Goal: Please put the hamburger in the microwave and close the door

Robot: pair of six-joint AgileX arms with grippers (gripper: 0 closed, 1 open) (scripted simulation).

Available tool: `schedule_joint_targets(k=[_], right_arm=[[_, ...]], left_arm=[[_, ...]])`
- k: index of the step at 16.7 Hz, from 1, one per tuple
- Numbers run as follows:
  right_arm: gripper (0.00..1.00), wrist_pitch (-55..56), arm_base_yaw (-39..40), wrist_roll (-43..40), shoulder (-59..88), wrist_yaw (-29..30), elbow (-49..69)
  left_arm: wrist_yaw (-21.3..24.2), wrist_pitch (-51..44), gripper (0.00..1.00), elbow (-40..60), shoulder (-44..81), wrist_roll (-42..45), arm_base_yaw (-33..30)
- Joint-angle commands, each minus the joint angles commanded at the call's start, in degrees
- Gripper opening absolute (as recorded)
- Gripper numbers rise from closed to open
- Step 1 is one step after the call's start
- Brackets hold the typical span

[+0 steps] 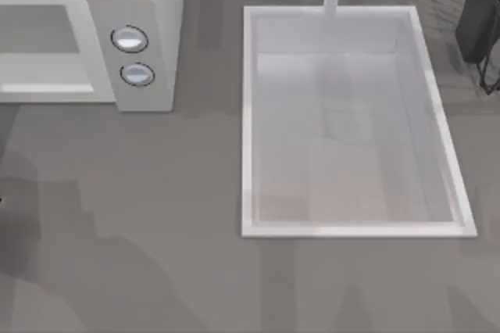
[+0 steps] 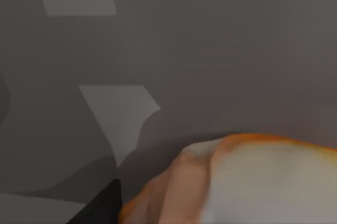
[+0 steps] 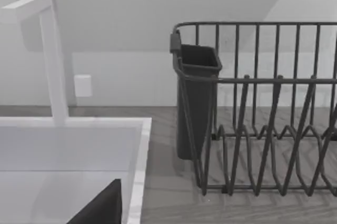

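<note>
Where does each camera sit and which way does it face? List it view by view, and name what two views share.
Top view: above the table, looking down on the microwave and sink.
Left wrist view: on the left arm, facing the hamburger up close, a dark bit of that arm's gripper at the edge.
Right wrist view: on the right arm, facing the dish rack and faucet.
Shared: top and right wrist views both show sink, faucet and rack.

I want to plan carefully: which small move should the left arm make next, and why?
Probably carry the hamburger toward the microwave. The left wrist view shows the bun very close against the grey table, while in the top view the microwave's cavity stands open at the table's left, with nothing visible inside it.
</note>
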Motion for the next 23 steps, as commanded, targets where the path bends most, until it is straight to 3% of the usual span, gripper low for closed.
schedule_joint_targets(k=[9,17,18,23], right_arm=[[1.00,0.0,0.0,0.0,0.0,0.0,0.0],[1.00,0.0,0.0,0.0,0.0,0.0,0.0],[1.00,0.0,0.0,0.0,0.0,0.0,0.0],[1.00,0.0,0.0,0.0,0.0,0.0,0.0]], left_arm=[[0.0,0.0,0.02,0.0,0.0,0.0,0.0],[0.0,0.0,0.00,0.0,0.0,0.0,0.0],[0.7,-3.5,0.00,0.3,-4.3,-0.2,-2.7],[0.6,-8.9,0.00,3.7,-6.1,-0.2,-2.6]])
